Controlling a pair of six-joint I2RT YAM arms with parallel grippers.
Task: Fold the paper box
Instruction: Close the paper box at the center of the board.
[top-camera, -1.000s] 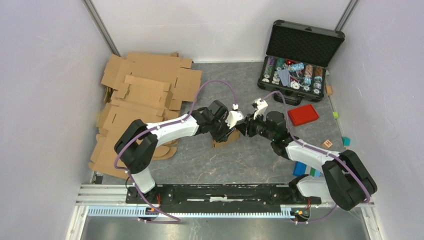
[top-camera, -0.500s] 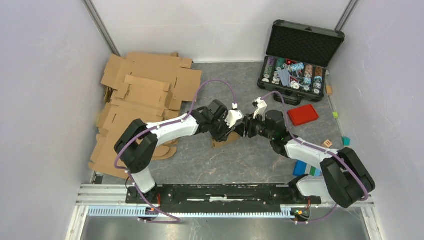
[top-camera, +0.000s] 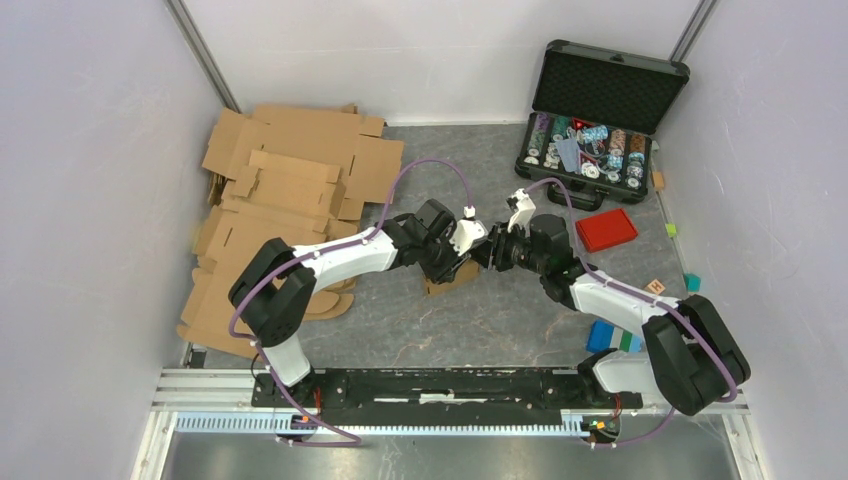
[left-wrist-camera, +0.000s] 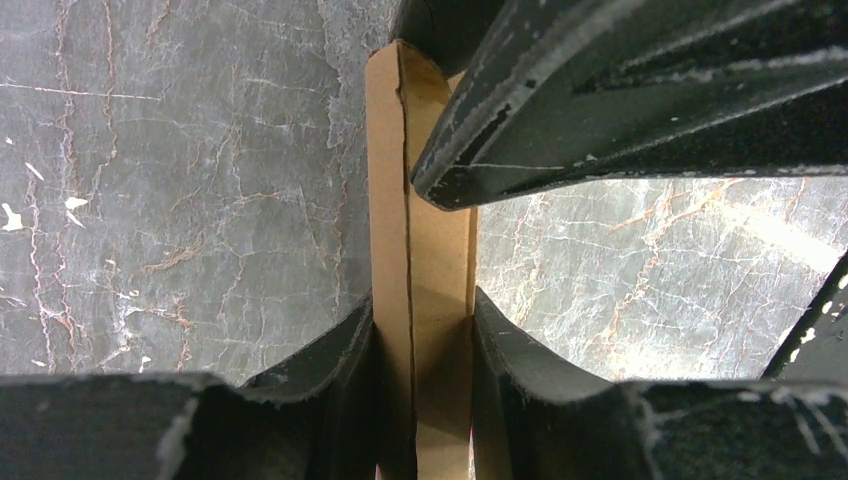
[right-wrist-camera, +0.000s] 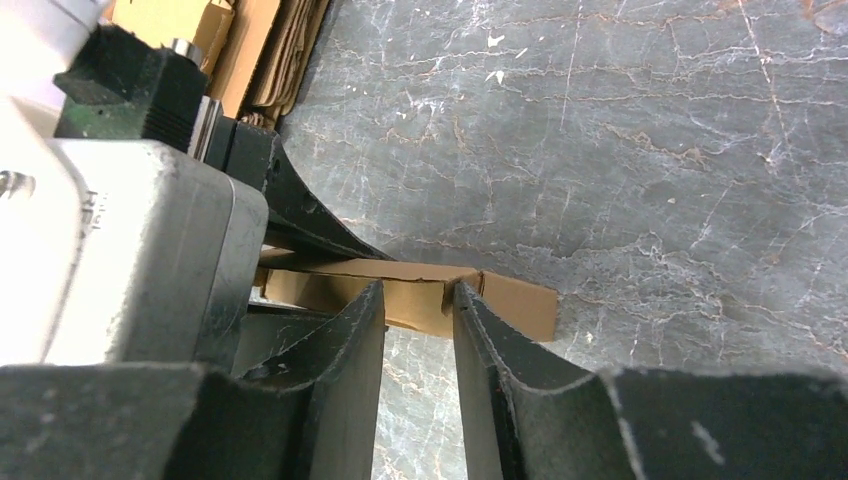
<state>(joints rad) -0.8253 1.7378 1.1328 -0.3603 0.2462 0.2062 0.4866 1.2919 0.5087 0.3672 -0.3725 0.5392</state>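
Small brown paper box (left-wrist-camera: 425, 250) at mid-worktop (top-camera: 480, 320), where the 2 arms meet. Left fingers (left-wrist-camera: 335, 365) clamped tight on its cardboard edge, 1 per side. Right fingers (right-wrist-camera: 345, 350) parted by a narrow gap at a flap; can't tell if they pinch it.

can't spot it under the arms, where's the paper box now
In the top view the paper box is mid-table, right of the cardboard sheets and left of the red lid; the left wrist view shows the left fingers clamped on it.
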